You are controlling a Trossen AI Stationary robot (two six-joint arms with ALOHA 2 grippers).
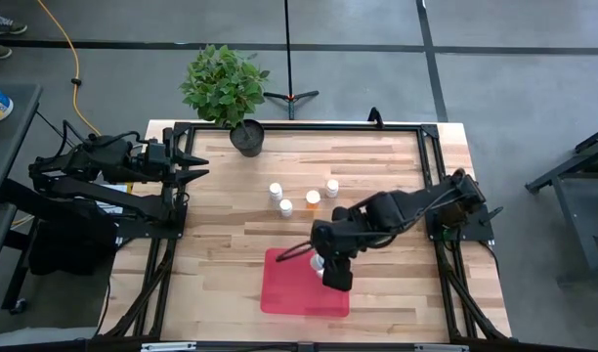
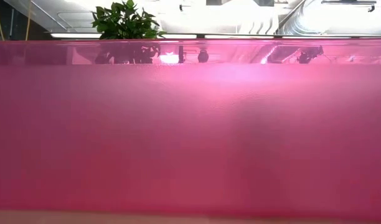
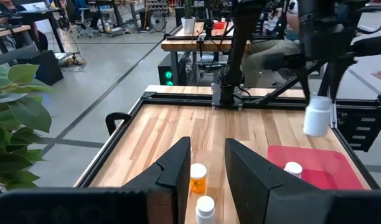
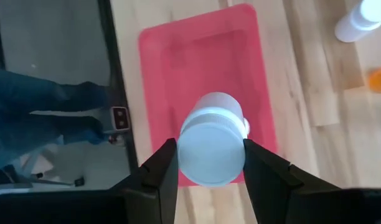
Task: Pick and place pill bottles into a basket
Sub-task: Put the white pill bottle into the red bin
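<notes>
My right gripper [image 1: 323,266] is shut on a white pill bottle [image 4: 212,146] above the red tray [image 1: 297,290], which lies at the table's near middle. Another white bottle [image 3: 293,169] stands in the tray. Several bottles stand on the table beyond the tray: three white ones [image 1: 276,191] [image 1: 332,187] and one amber one [image 1: 286,207] [image 1: 313,198]. My left gripper [image 1: 199,166] waits open and empty at the table's far left. The tray's red wall [image 2: 190,137] fills the low view. My right gripper pinches the white bottle's sides [image 4: 179,149] between its two fingers. The fingers come from above, pointing down, and meet the bottle near its upper end [image 3: 319,102]. The bottle hangs upright below the fingers, lifted clear above the tray.
A dark round pot with a green plant [image 1: 242,132] stands at the table's far edge, left of middle. A black frame [image 1: 431,171] runs along the table's sides. Bare wood lies left of the tray [image 1: 221,254].
</notes>
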